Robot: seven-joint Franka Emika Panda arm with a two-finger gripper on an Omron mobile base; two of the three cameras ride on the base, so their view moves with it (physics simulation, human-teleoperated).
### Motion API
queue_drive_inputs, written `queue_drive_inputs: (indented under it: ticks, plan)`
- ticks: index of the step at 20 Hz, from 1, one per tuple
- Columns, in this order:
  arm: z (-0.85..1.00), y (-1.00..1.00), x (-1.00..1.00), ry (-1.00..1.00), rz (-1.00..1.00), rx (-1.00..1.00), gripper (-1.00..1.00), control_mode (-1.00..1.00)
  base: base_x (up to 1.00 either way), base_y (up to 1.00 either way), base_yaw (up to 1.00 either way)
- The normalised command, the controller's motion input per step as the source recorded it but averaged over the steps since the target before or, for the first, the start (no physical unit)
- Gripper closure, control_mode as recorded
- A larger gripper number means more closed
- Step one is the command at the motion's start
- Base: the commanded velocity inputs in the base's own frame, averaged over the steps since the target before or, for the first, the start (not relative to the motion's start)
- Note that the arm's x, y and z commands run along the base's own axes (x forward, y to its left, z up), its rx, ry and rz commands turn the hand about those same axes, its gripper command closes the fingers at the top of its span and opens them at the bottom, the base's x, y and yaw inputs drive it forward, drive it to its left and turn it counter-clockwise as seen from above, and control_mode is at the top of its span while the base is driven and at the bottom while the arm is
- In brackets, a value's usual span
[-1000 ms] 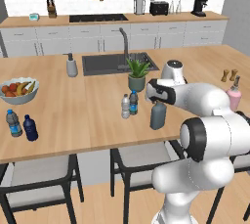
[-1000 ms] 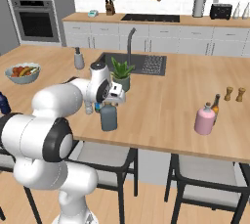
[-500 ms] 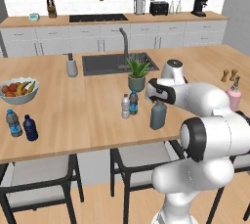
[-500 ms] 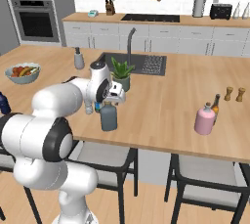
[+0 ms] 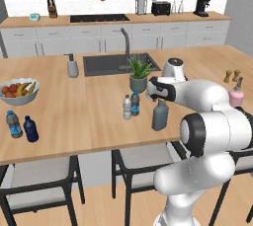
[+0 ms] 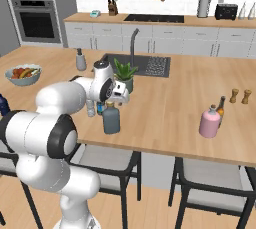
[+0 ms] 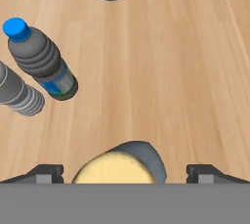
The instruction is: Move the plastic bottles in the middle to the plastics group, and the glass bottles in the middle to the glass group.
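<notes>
Spread wide, the two-finger gripper (image 7: 125, 171) hangs straight above the tan cap of the slate-grey, broad-shouldered glass bottle (image 5: 159, 115), one dark fingertip on each side of the cap and neither touching it; nothing is held. That bottle stands on the wooden island counter (image 5: 94, 116) near the middle of its front edge. Just beside it, toward the counter's left end, the clear-whitish small plastic bottle (image 5: 127, 107) and the blue-labelled small plastic bottle (image 5: 135, 103) stand close together, in front of the potted green plant (image 5: 139, 74).

By the look of it, no sorting is done: all three middle bottles are in the centre. The plastics pair, a solid navy small bottle (image 5: 30, 129) and a clear blue-labelled bottle (image 5: 13, 124), waits at the front left corner, well apart. The pink round-bodied bottle (image 6: 209, 122) stands near the right end. The first step seems to be taking the grey bottle; three carries remain.
</notes>
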Motion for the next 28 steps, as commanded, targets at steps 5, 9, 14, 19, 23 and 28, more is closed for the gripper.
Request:
queue_drive_inputs:
  ticks: [5,9,14,19,23,28]
  plan:
    - [0.00,0.00,-0.01,0.00,0.00,0.00,1.00,-1.00,0.00,0.00,0.00]
    - [0.01,-0.01,-0.05,0.00,-0.01,0.00,1.00,-1.00,0.00,0.00,0.00]
    - [0.22,-0.25,0.00,0.00,-0.05,-0.02,1.00,-1.00,0.00,0.00,0.00]
    - [0.42,-0.70,0.11,0.04,-0.04,0.00,1.00,-1.00,0.00,0.00,0.00]
    - [0.20,-0.85,0.35,0.05,0.01,0.00,1.00,-1.00,0.00,0.00,0.00]
    - [0.06,-0.87,0.21,0.01,0.09,0.00,1.00,-1.00,0.00,0.00,0.00]
